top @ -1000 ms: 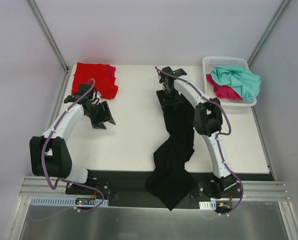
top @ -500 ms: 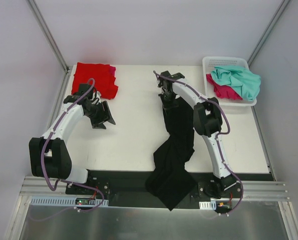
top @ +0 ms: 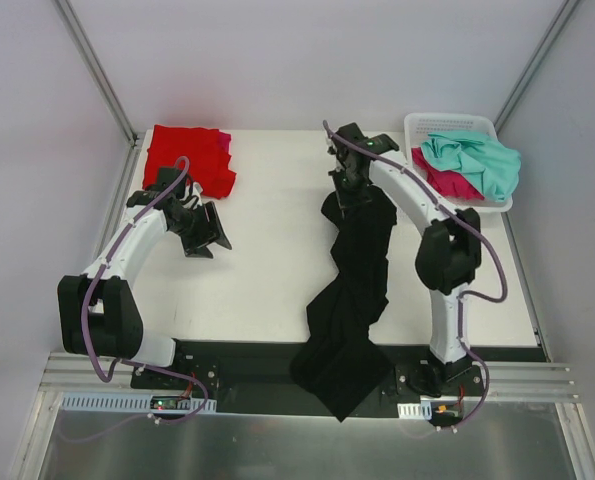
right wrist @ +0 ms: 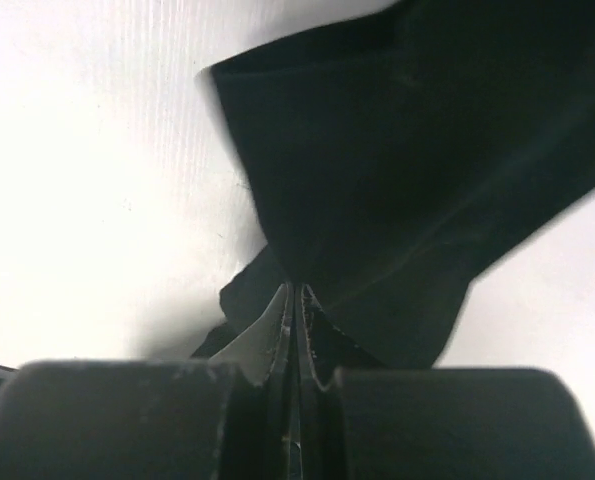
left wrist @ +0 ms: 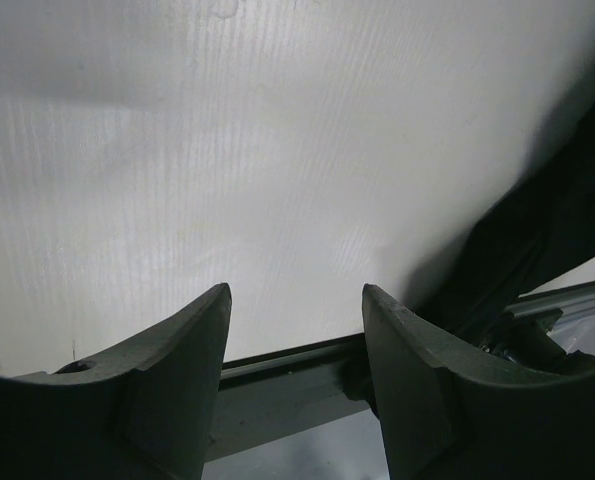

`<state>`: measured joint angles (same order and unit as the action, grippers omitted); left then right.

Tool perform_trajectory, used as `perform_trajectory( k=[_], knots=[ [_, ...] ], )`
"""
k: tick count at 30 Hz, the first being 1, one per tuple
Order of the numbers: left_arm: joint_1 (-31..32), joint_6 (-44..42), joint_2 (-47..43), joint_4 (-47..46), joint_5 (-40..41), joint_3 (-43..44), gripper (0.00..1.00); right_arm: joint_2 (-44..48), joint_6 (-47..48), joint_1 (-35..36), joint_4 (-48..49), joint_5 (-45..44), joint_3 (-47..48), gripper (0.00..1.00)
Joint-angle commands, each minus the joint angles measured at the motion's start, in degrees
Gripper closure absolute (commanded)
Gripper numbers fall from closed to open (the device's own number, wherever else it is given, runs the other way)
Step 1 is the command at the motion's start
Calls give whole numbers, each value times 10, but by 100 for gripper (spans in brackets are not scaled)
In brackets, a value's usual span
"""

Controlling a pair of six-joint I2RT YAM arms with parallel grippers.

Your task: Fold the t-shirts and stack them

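Observation:
A long black t-shirt point(top: 357, 270) lies in a crumpled strip from the table's middle down over the near edge. My right gripper point(top: 353, 198) is shut on its far end; in the right wrist view the closed gripper point(right wrist: 295, 290) pinches a fold of the black t-shirt point(right wrist: 397, 150). A folded red t-shirt point(top: 187, 158) sits at the far left on a magenta one point(top: 224, 141). Just in front of it, my left gripper point(top: 209, 236) hangs open and empty over bare table. In its wrist view the left gripper point(left wrist: 297, 300) faces the near edge, with the black t-shirt point(left wrist: 567, 230) at right.
A white lattice basket point(top: 417, 125) stands at the far right corner, holding a crumpled teal t-shirt point(top: 472, 162) over a pink one point(top: 437, 181). A dark rail point(top: 247, 360) runs along the table's near edge. Grey walls close in both sides.
My right gripper has shut on the black t-shirt's far end and shifted slightly right, its elbow swinging out to the right. The left arm has not moved.

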<state>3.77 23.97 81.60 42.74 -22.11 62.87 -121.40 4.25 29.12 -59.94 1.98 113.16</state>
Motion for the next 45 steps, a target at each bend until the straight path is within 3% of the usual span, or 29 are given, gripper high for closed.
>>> perform_trajectory(
  k=[1,8,13,19,24,27,31,38,45],
  knots=[
    [3,-4,-17,12,-9,4,45,116,-18,-7,-13,-81,-25,99],
    [3,-4,-23,12,-12,3,45,196,-35,-59,3,-227,-116,99],
    [3,-3,-23,12,-12,4,45,158,-25,-70,-5,-230,-118,99],
    [3,-7,-29,14,-10,3,45,104,-58,-65,-23,-340,-119,99],
    [4,-9,-20,16,-11,4,45,81,-60,-53,-39,-337,-103,99],
    [3,-9,-17,16,-10,2,45,75,-52,-34,-48,-354,-81,93],
    [3,-15,-18,16,-7,2,45,62,-46,-24,-61,-350,-12,60],
    [3,-17,-8,16,-6,1,45,4,-12,-1,-88,-347,94,60],
    [3,-21,1,16,-3,4,45,-41,-4,5,-87,-322,105,65]
  ],
)
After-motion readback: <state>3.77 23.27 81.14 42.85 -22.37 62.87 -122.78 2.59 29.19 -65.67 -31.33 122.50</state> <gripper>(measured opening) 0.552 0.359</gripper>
